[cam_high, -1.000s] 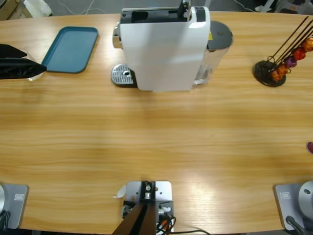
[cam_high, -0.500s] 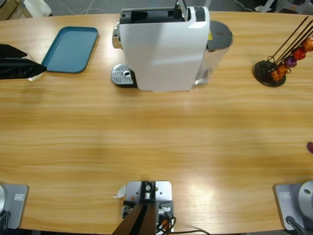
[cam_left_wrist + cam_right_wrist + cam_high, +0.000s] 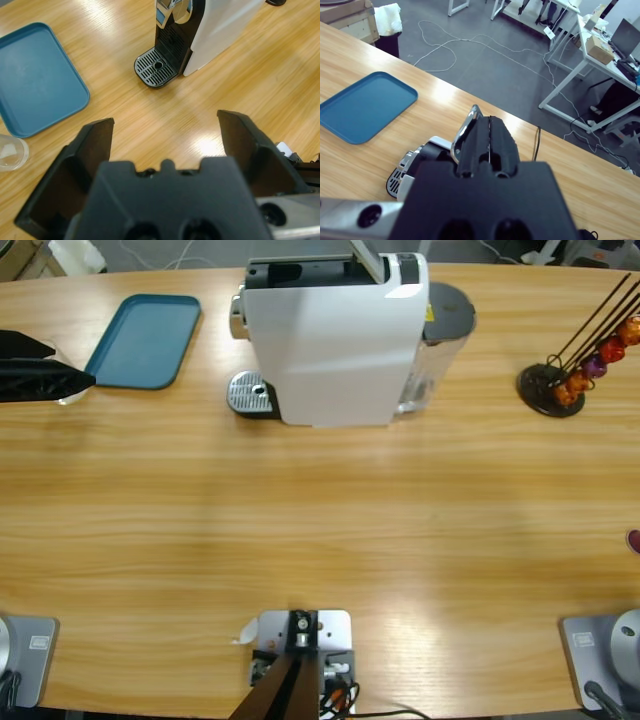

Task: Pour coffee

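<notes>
The white coffee machine (image 3: 330, 340) stands at the table's far middle, its drip grate (image 3: 250, 395) bare. In the left wrist view the machine (image 3: 220, 25) and grate (image 3: 156, 73) lie ahead of my left gripper (image 3: 165, 122). That gripper is open, holds nothing, and sits at the table's left edge (image 3: 72, 365). A clear cup (image 3: 11, 152) stands on the wood beside it. My right gripper (image 3: 490, 122) is shut, its tips against the machine's silver lever (image 3: 464, 134). The lever (image 3: 368, 260) slants across the machine's top.
A blue tray (image 3: 145, 340) lies at the far left, between the left gripper and the machine. A black stand with coloured capsules (image 3: 565, 380) is at the far right. A grey water tank (image 3: 445, 320) sits on the machine's right side.
The silver lever on the machine's top has tilted further to the left. The dark tip seen beside it earlier has left the high view. The left gripper has not moved.
</notes>
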